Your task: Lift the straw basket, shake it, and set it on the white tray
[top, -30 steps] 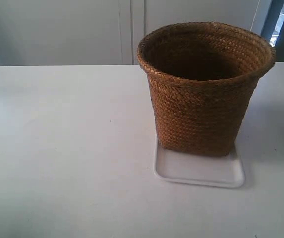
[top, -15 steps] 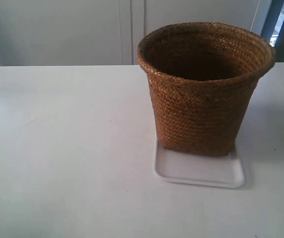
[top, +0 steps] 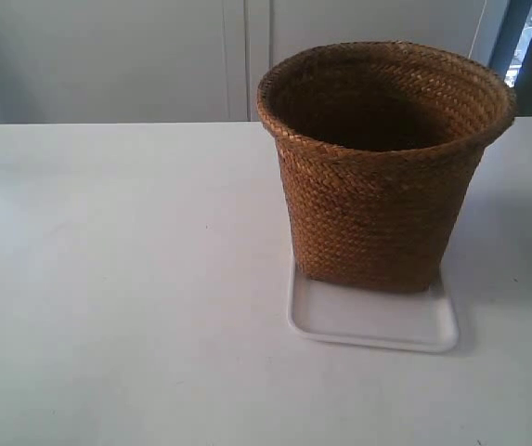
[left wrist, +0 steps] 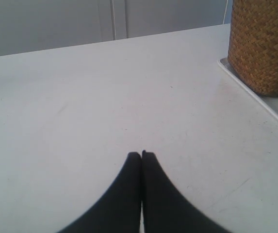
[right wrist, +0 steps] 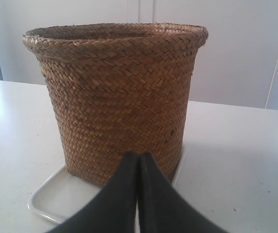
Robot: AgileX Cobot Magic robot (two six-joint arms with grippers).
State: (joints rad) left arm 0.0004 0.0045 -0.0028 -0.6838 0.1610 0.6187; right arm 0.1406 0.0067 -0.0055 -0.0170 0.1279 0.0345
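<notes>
Nothing has shifted: the straw basket (top: pixel 382 167) still stands upright on the white tray (top: pixel 377 327), right of centre on the tabletop (top: pixel 108 279), with left jaws and right jaws pressed together and empty, so the task looks finished.

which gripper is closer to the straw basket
Right. The right gripper faces the straw basket up close; the left gripper is farther off, aimed past it.

Straw basket (top: pixel 382 186): brown braided weave, round wide rim, walls tapering to a narrower base. It is upright with its mouth facing up, at scene right. It stands on the white tray (top: pixel 377 323), a shallow glossy rectangle with rounded corners. The tray's near strip is exposed.
</notes>
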